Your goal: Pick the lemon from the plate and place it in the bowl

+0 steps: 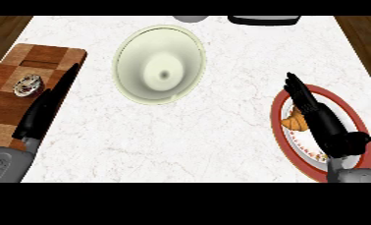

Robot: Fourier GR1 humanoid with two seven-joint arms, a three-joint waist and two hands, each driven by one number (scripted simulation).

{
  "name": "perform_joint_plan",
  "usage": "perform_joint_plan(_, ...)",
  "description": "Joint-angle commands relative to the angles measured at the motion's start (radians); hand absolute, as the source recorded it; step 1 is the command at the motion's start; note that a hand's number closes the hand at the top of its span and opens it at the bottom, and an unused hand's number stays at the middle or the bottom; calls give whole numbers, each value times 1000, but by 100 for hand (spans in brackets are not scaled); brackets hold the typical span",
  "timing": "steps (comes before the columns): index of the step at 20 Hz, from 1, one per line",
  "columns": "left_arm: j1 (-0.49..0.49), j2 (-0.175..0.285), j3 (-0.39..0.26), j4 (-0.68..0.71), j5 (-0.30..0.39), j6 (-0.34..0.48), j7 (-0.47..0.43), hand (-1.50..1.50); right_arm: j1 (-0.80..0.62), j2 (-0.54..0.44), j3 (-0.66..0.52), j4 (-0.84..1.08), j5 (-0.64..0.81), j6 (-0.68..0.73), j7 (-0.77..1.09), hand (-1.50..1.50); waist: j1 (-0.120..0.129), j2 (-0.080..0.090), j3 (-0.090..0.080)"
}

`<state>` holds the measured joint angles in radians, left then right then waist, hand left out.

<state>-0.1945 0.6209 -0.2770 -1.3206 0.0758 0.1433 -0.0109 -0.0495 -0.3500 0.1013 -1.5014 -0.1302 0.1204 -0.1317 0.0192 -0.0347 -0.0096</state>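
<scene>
A pale green bowl (161,64) stands in the middle of the white counter, with nothing in it. At the right edge lies a red-rimmed plate (278,116). On it I see a small orange-brown item (294,121) that looks more like a croissant than a lemon. My right hand (321,117) lies over the plate, open, its straight fingers pointing toward the far side. The item sits just left of its palm, and I cannot tell if they touch. My left hand (39,112) rests open at the left edge, fingers pointing away.
A wooden cutting board (33,58) lies at the left under my left hand, with a small shiny object (28,84) on it. At the far edge sit a grey round thing (190,18) and a black item (264,20).
</scene>
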Motion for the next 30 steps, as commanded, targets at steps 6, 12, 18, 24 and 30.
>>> perform_joint_plan(6, -49, -90, 124, -69, 238, -58, 107, 0, -22, -15, -323, 45, -17, -342, 138, 150, -43, 31, 8)
perform_joint_plan(12, -52, -97, 123, -154, 307, -102, 219, 0, 111, 30, -187, 28, 361, -595, -86, -150, -20, 31, 11)
perform_joint_plan(18, -54, -109, 152, -127, 308, -125, 226, 0, 87, 0, -95, -168, 615, -681, 153, -150, -22, 33, 8)
perform_joint_plan(24, -27, -145, 124, -126, 282, -108, 209, 0, 157, -128, -81, -353, 835, -475, 596, -150, -29, 33, 4)
perform_joint_plan(30, -22, -127, 147, -126, 291, -134, 200, 0, 3, -198, -7, -430, 845, -104, 978, -150, -7, 35, 4)
